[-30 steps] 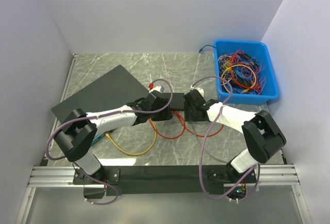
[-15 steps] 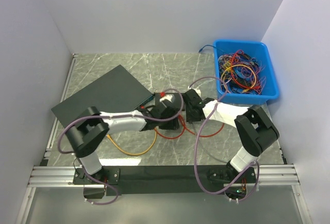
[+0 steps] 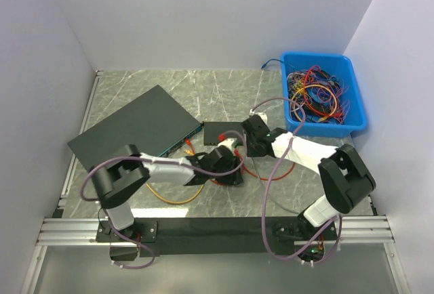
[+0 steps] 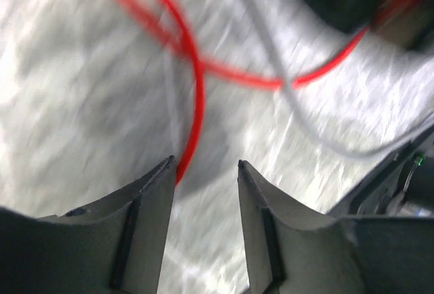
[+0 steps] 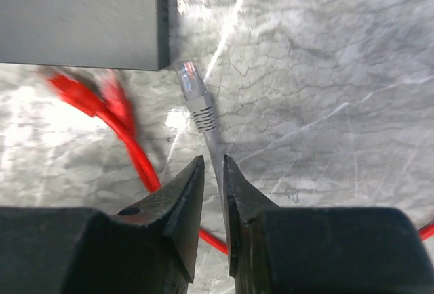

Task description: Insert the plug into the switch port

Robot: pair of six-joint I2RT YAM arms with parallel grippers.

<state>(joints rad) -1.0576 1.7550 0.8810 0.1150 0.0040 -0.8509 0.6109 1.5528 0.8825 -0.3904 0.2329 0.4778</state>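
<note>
The grey cable ends in a clear plug (image 5: 190, 80) with a grey boot, lying on the marble just off the corner of the small black switch box (image 5: 81, 16). My right gripper (image 5: 213, 158) is nearly shut around the grey cable behind the boot, and the plug points toward the box. From above, the right gripper (image 3: 252, 141) sits at the right end of the switch box (image 3: 218, 131). My left gripper (image 4: 205, 162) is open over bare marble with a red cable (image 4: 196, 91) beside its left fingertip. It hangs in front of the box (image 3: 227, 172). No port shows.
A large flat black unit (image 3: 132, 128) lies at the left, with red plugs (image 3: 186, 147) near its corner. Red cable loops (image 3: 261, 172) and an orange cable (image 3: 169, 200) lie on the marble. A blue bin (image 3: 352, 97) of tangled wires stands at the back right.
My left gripper has swung away from the switch box toward the near side, over the red cable loops. The right jaws have narrowed onto the grey cable. The box top now shows.
</note>
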